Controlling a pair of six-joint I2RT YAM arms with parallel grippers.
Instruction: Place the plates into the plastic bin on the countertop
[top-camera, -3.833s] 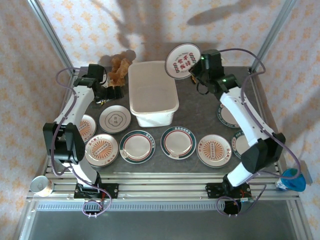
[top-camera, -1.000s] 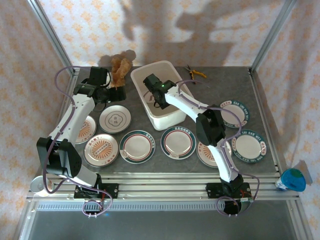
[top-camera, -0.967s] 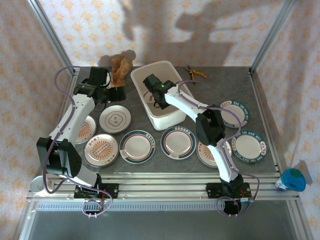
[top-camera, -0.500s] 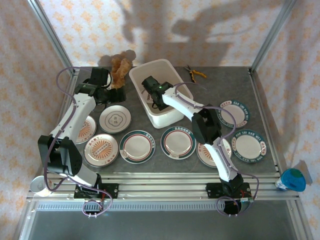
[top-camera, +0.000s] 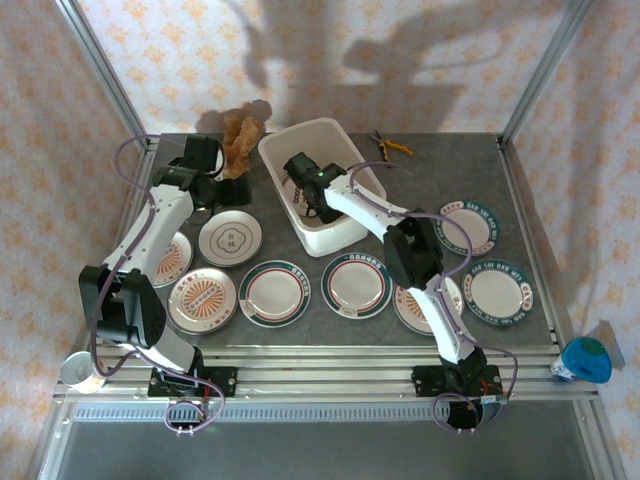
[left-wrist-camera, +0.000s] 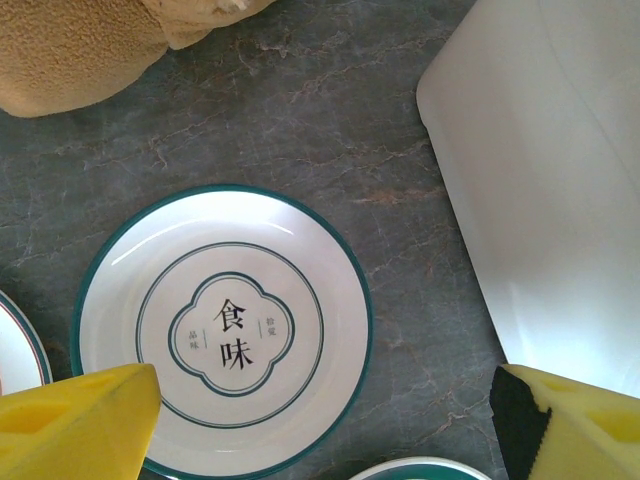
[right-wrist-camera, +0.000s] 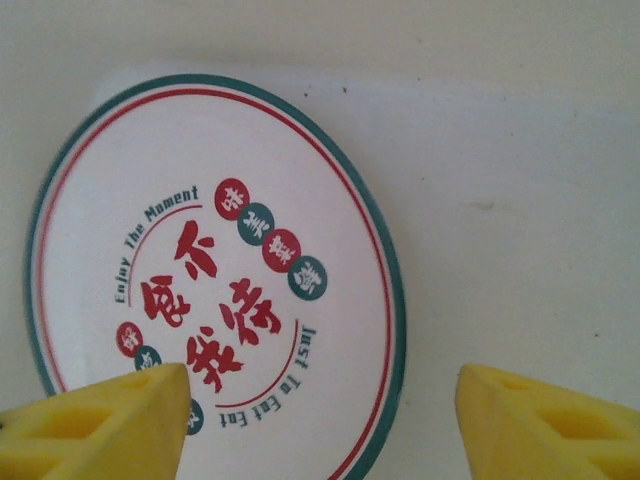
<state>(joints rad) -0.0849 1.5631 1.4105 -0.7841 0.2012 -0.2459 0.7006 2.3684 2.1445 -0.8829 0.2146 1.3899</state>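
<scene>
Nine plates: one in the plastic bin (top-camera: 335, 238), eight on the bench (top-camera: 420, 170)

Hard to see:
- From above, the right gripper (top-camera: 305, 197) covers most of the red-lettered plate (right-wrist-camera: 215, 270) in the bin.
- The right arm crosses one bench plate (top-camera: 402, 300), and the left arm overlaps the leftmost plate (top-camera: 178, 260).
- The left wrist view cuts off two more plates at its left and bottom edges.
- The right wrist view cuts off the red-lettered plate's near edge.

Count:
- Five plates sit in the row nearest the arms, three sit behind that row, and one is in the bin.
- One plush toy (top-camera: 238, 140) sits at the back left of the bench.
- One pair of pliers (top-camera: 390, 147) lies just right of the bin.

Grippers:
- The right gripper is down inside the bin, jaws spread wide, gripping nothing. The red-lettered plate lies under it on the bin's inside. One yellow finger (right-wrist-camera: 100, 420) overlaps the plate's rim in view, but contact can't be told.
- The left gripper (left-wrist-camera: 325, 400) also has its jaws wide and is empty. It hangs over the green-rimmed plate (left-wrist-camera: 222, 330), which lies on the bench just beside the bin's left wall.
</scene>
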